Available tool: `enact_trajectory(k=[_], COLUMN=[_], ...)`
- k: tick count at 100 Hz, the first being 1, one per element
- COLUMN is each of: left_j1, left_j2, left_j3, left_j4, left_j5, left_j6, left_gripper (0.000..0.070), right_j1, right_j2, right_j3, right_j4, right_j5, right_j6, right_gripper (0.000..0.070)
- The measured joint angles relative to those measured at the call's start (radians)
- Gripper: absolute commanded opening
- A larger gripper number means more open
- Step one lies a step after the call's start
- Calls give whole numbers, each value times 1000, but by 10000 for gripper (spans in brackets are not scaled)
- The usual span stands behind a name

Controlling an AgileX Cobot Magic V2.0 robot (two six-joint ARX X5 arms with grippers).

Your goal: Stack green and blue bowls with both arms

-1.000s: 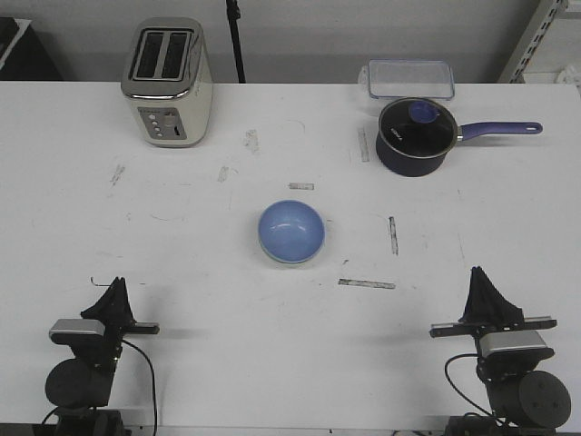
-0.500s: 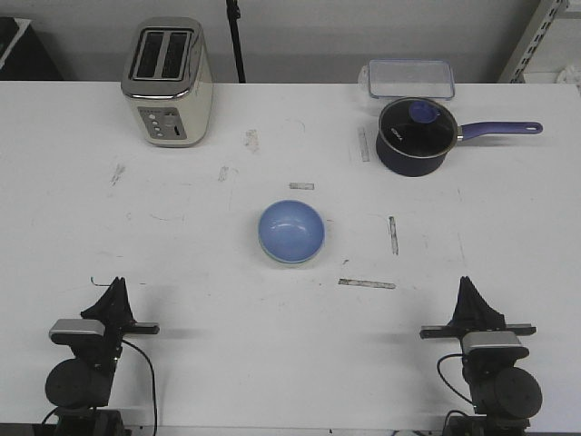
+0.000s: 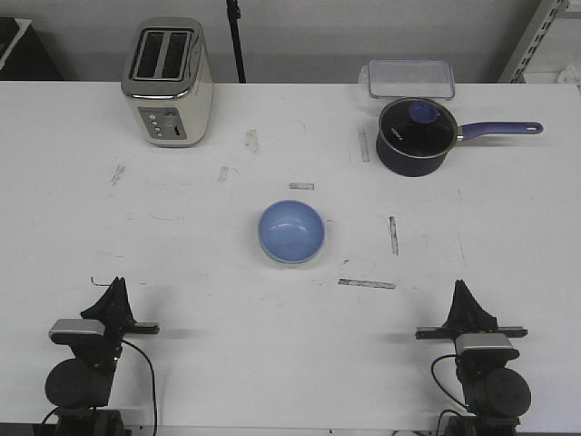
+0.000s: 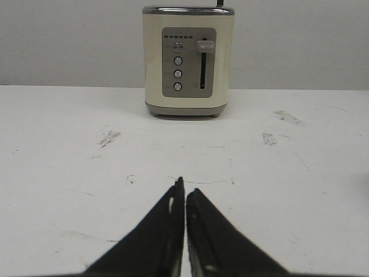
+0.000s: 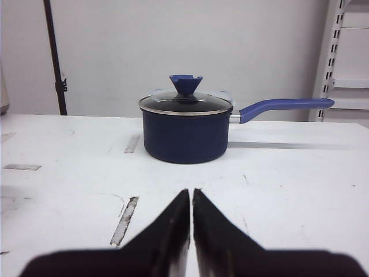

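The light blue bowl (image 3: 291, 230) sits upright at the middle of the table in the front view. A thin pale mint rim (image 3: 292, 262) shows under its near edge, so the green bowl lies beneath it and is mostly hidden. My left gripper (image 3: 115, 285) is shut and empty near the front left edge; its fingertips nearly touch in the left wrist view (image 4: 185, 187). My right gripper (image 3: 465, 288) is shut and empty near the front right edge; it also shows in the right wrist view (image 5: 191, 193). Neither wrist view shows a bowl.
A cream toaster (image 3: 168, 82) stands at the back left, straight ahead of the left gripper (image 4: 187, 60). A dark lidded saucepan (image 3: 416, 136) with a purple handle stands at the back right (image 5: 184, 130). A clear container (image 3: 410, 79) lies behind it. Tape strips (image 3: 367, 283) mark the table.
My right arm has come down and shifted a little left. The bowls and my left arm have not moved.
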Motion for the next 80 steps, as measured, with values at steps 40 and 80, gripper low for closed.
enact_trajectory(k=[40, 80], left_j1=[0, 0], left_j2=[0, 0], left_j3=[0, 0], left_j4=[0, 0], left_j5=[0, 0], left_j6=[0, 0], left_gripper=[1, 1], right_j1=[0, 0], right_j2=[0, 0], right_j3=[0, 0], right_j4=[24, 24], right_j5=[0, 0], right_j6=[0, 0], right_gripper=[1, 1])
